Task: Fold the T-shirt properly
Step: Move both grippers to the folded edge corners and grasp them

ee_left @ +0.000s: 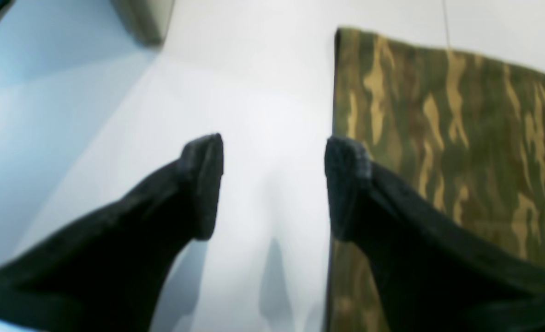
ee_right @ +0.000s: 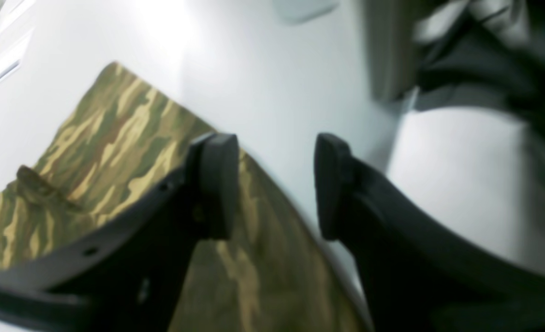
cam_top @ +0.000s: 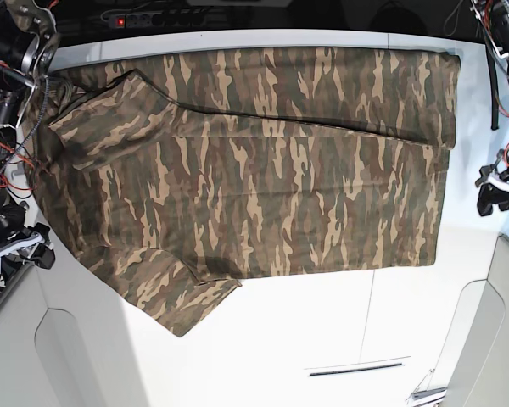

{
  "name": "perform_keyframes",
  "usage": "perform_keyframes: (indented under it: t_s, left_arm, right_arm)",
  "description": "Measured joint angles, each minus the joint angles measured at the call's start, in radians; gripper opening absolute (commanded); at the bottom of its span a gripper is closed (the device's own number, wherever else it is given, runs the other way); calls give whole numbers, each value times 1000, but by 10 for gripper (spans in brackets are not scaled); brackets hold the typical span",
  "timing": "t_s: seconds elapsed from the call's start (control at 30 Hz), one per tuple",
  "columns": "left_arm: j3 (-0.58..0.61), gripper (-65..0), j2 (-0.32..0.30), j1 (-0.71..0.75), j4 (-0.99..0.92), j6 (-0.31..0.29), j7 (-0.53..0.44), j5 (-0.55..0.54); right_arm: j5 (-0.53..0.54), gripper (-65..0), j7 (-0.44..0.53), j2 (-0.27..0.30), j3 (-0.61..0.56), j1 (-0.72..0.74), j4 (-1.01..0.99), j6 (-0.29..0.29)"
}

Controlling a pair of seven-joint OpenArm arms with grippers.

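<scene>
The T-shirt (cam_top: 254,195) lies spread across the white table (cam_top: 322,322), collar end toward the base view's left, far long edge already turned over itself, one sleeve (cam_top: 174,297) projecting toward the near edge. The fabric appears thin, limp and light; it probably drapes and wrinkles when lifted, so grip edges or corners, not the flat middle. The left gripper (ee_left: 272,184) stands partly open and empty over bare table, just beside the hem (ee_left: 339,92). The right gripper (ee_right: 275,184) is also parted, holding nothing, above the shirt's edge. Suggested pinch points: hem corners and shoulder seams
</scene>
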Motion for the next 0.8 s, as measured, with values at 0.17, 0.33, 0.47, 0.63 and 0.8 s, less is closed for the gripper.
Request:
perform_keyframes:
  t_s: [0.17, 0.33, 0.47, 0.63, 0.8]
  left_arm:
    - [81, -278, -1, -114, -139, 2, -6, 40]
    - [169, -278, 0, -208, -302, 2, -24, 42]
    - [204, -278, 4, -247, -397, 3, -55, 52]
    - [207, -278, 39, -275, -424, 2, -74, 70]
    - [206, -278, 79, -280, -425, -2, -89, 69]
  right_arm:
    - [-49, -384, 75, 5, -1, 12, -111, -10]
    - [-51, -384, 75, 3, 0, 13, -178, -9]
    - [-43, -384, 89, 5, 0, 15, -198, -5]
    - [-35, -384, 92, 2, 0, 15, -202, -3]
    - [-34, -384, 101, -28, -6, 16, -202, 5]
